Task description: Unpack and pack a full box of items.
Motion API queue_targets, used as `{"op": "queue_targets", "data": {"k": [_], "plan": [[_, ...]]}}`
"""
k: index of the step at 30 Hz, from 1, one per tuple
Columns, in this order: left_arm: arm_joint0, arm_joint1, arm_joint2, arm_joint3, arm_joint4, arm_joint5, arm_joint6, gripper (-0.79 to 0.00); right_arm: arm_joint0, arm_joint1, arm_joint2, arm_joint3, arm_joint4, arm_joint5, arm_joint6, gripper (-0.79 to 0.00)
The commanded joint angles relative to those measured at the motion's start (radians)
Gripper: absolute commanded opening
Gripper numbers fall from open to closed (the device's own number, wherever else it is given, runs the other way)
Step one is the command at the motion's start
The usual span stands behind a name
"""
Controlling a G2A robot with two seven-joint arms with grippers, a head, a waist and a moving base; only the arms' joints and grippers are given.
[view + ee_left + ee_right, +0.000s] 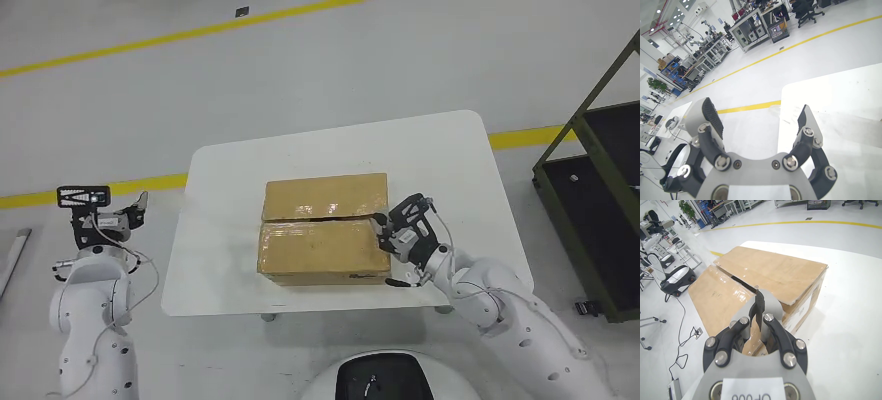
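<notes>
The right gripper point(758, 298) points nearly level at the box point(772, 270), jaws pressed together with nothing between them. Their tips sit right at the dark seam between the two taped top flaps. The box stands mid-table point(230, 180). The left gripper point(755, 111) hangs beside the table, jaws spread wide and empty — the table's edge lies just ahead of them, the box well apart.
</notes>
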Motion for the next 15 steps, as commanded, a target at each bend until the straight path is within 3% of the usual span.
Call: {"op": "queue_targets", "data": {"k": [1,6,9,15], "plan": [[-0.001,0.001,-0.006,-0.001,-0.001,0.006,-0.003,0.000,0.001,0.000,0.000,0.000,0.000,0.001,0.001,-0.785],[0.001,0.004,-0.017,-0.013,0.009,0.010,0.018,0.000,0.004,-0.001,0.001,-0.002,-0.001,0.004,0.003,-0.785],[0.005,0.008,-0.001,-0.040,0.042,-0.036,0.030,0.000,0.003,-0.002,0.007,-0.013,0.005,0.007,-0.001,-0.785],[0.010,-0.001,0.077,-0.094,-0.111,-0.111,0.022,0.000,-0.026,0.003,0.047,-0.076,0.007,0.020,-0.023,-0.785]]}}
